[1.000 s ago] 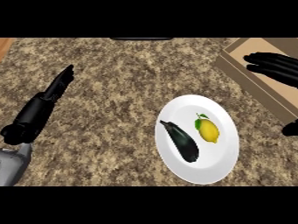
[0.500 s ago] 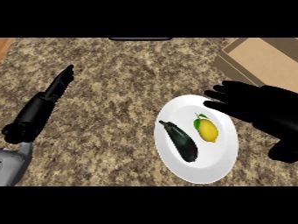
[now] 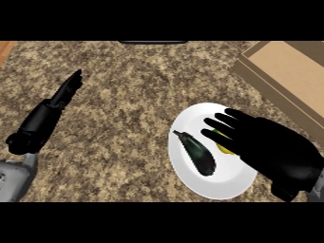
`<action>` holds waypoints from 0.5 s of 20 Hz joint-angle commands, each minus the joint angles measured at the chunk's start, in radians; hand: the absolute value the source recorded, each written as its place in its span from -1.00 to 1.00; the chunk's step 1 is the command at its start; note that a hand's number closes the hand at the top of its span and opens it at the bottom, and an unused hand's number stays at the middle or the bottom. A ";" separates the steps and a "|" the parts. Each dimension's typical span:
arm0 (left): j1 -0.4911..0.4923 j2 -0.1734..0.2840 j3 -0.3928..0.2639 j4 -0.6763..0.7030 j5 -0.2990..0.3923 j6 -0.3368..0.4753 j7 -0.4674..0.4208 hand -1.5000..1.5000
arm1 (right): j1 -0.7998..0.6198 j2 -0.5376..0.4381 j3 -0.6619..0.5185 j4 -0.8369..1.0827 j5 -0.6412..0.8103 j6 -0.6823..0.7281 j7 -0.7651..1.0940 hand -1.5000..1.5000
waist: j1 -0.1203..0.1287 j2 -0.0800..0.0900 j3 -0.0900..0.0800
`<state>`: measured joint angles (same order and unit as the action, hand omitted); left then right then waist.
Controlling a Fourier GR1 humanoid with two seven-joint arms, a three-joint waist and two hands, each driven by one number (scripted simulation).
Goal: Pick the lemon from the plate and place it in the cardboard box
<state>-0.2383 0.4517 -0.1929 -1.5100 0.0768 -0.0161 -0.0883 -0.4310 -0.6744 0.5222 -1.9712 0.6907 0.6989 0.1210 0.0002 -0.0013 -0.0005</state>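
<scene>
**Right hand settling over the lemon**

Counter (image 3: 122, 109) is carrying the cardboard box (image 3: 301, 71) and plate (image 3: 224, 187). Right hand (image 3: 276, 147) is hovering, fingers (image 3: 220, 124) spread apart, probably not yet gripping the mostly hidden lemon (image 3: 224, 148) on the plate. Closing should avoid the eggplant (image 3: 196, 153). Left hand (image 3: 67, 89) is resting, fingers straight.

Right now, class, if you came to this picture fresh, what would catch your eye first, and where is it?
First, the big black right hand, fingers spread over the white plate at lower right, covering most of the lemon; a dark eggplant lies beside it on the plate. Next, the open cardboard box at upper right. The left hand rests, fingers straight, at the left.
</scene>
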 commanded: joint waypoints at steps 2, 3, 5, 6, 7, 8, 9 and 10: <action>0.078 -0.006 0.025 -0.048 -0.028 -0.036 -0.027 0.00 | 0.085 0.029 0.003 0.029 0.100 -0.013 -0.034 -1.00 | 0.003 0.001 0.001; 0.028 -0.018 0.053 -0.037 -0.010 -0.045 0.006 0.00 | 0.063 0.110 0.026 -0.058 0.084 0.089 0.091 -1.00 | 0.000 0.000 0.000; 0.010 -0.036 0.048 -0.033 -0.031 -0.046 0.031 0.00 | 0.026 0.144 0.032 0.013 0.157 0.058 0.083 -1.00 | 0.003 0.001 0.000; 0.052 -0.030 0.045 -0.084 -0.039 -0.042 0.038 0.00 | 0.070 0.087 0.050 0.036 0.215 -0.010 0.011 -1.00 | 0.004 0.001 0.001; 0.024 -0.058 0.033 -0.064 -0.039 -0.042 0.046 0.00 | 0.120 0.111 0.087 0.012 0.259 -0.065 0.034 -1.00 | 0.000 0.001 0.001; 0.022 -0.030 0.076 0.007 -0.040 -0.088 -0.042 0.00 | 0.060 0.127 0.050 0.092 0.257 -0.053 -0.012 -1.00 | 0.003 0.002 0.000; -0.023 -0.054 0.074 0.011 -0.047 -0.075 0.034 0.00 | 0.130 0.091 0.039 0.040 0.271 -0.068 -0.030 -1.00 | -0.003 0.001 0.001; -0.001 -0.051 0.080 -0.044 -0.044 -0.083 0.062 0.00 | 0.087 0.141 0.033 0.087 0.289 -0.064 -0.026 -1.00 | 0.002 0.001 0.001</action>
<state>-0.2270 0.4128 -0.1372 -1.5375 0.0410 -0.0748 -0.0652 -0.3517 -0.5728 0.5596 -1.9297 0.9046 0.6686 0.1223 0.0012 -0.0003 0.0000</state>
